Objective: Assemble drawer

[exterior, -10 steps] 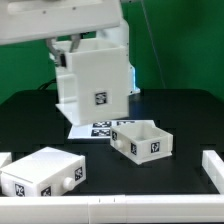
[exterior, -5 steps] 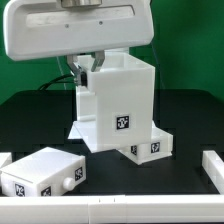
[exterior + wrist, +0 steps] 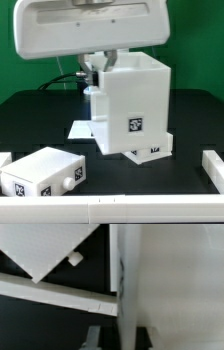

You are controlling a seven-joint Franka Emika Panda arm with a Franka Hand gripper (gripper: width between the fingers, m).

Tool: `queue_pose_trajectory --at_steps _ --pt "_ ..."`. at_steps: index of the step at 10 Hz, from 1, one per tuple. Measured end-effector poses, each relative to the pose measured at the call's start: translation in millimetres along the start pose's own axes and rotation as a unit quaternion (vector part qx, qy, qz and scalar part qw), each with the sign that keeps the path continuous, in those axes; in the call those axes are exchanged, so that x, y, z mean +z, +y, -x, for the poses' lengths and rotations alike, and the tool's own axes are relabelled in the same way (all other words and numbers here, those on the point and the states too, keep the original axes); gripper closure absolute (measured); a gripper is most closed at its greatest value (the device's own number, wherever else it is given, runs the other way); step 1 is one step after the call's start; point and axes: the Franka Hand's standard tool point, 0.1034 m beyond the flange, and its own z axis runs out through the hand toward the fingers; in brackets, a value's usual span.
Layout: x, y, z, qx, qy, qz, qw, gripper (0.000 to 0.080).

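Note:
The large white cube-shaped housing hangs in the air, slightly tilted, with a tag on its front face. My gripper is shut on the housing's upper wall, on the exterior view's left side of it. In the wrist view my gripper clamps the thin wall edge, and the housing's wall fills one side. One knobbed tray sits on the table, mostly hidden behind the housing's lower edge. The second tray lies at the front on the exterior view's left, its knob facing right.
The marker board lies flat on the black table behind the housing. White rail blocks stand at the exterior view's right and along the front edge. The arm's large white body fills the top of the view.
The housing, held in my gripper, has moved toward the exterior view's right and closer to the camera, and now covers most of the open tray. The trays have not moved.

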Motion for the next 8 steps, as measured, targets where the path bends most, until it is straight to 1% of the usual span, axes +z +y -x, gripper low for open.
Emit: queue_pose_trajectory --at_steps 1,2,4,5,7,8 --pt "7.9 -10.7 -7.2 0.018 0.001 0.000 1.000 0.0764" --pt "19.7 -22.0 -9.8 0.028 -0.002 -0.001 1.000 0.0764" --pt "36.9 -35.7 -14.0 0.037 -0.002 0.001 0.999 0.0764" --pt "42.5 -39.0 -13.7 0.037 -0.005 0.000 0.999 0.0764" --pt "50.7 -36.9 -15.2 0.045 -0.009 0.000 0.999 0.0764" --pt "54.8 -40.5 -21.4 0.062 -0.007 0.001 0.998 0.0764"
